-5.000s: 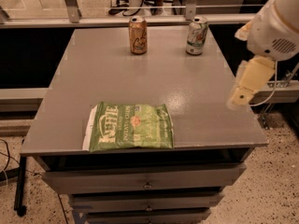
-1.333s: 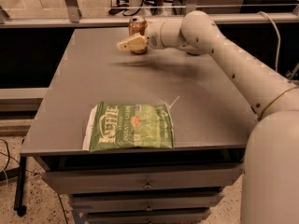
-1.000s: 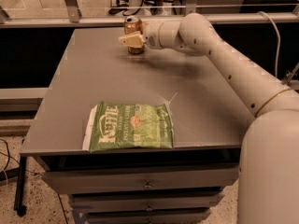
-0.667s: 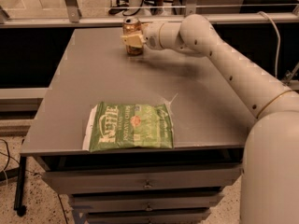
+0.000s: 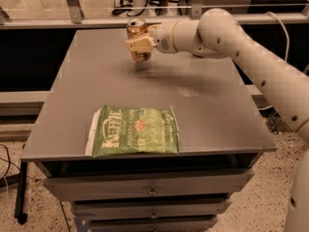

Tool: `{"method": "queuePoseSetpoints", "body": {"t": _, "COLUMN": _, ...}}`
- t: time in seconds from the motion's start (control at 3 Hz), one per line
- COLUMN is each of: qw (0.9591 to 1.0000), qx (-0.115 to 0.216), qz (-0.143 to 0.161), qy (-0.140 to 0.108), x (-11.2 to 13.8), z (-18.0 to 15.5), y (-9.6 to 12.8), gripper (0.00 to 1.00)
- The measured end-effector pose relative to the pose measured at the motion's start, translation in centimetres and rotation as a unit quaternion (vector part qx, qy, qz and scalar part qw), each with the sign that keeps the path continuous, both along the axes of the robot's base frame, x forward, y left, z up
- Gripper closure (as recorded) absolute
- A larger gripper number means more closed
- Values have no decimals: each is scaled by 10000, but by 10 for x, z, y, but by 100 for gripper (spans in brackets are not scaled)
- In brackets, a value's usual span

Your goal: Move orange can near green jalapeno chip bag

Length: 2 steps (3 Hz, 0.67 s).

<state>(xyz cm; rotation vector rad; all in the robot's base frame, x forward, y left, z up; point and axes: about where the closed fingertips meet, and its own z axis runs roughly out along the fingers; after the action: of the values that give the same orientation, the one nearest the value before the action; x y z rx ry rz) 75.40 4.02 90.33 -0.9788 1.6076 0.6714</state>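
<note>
The orange can [image 5: 136, 29] is at the far middle of the grey table [image 5: 207, 110], with its silver top showing. My gripper [image 5: 140, 45] reaches in from the right and is shut on the can, with one cream finger [image 5: 140, 43] across its front. A soft shadow lies on the table just below the can. The green jalapeno chip bag [image 5: 133, 137] lies flat near the table's front edge, left of centre, well in front of the can.
My arm [image 5: 251, 57] spans the table's far right side and hides whatever stands behind it. A metal rail [image 5: 96, 21] runs along the far edge. Drawers [image 5: 149, 190] sit below the front edge.
My arm swung in from the right to the far middle of the table. The gripper reached the orange can and closed on it. The chip bag has not moved.
</note>
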Motion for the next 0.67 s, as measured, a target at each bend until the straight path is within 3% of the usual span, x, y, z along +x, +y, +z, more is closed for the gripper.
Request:
{"method": "queuePoseSetpoints", "body": {"t": 0.33, "qw": 9995, "qx": 24, "qz": 270, "qy": 157, "x": -57, "z": 16, "y": -7, "gripper": 100}}
{"method": "queuePoseSetpoints", "body": {"t": 0.67, "qw": 9990, "qx": 72, "qz": 258, "qy": 347, "x": -102, "z": 9, "y": -33, "gripper": 100}}
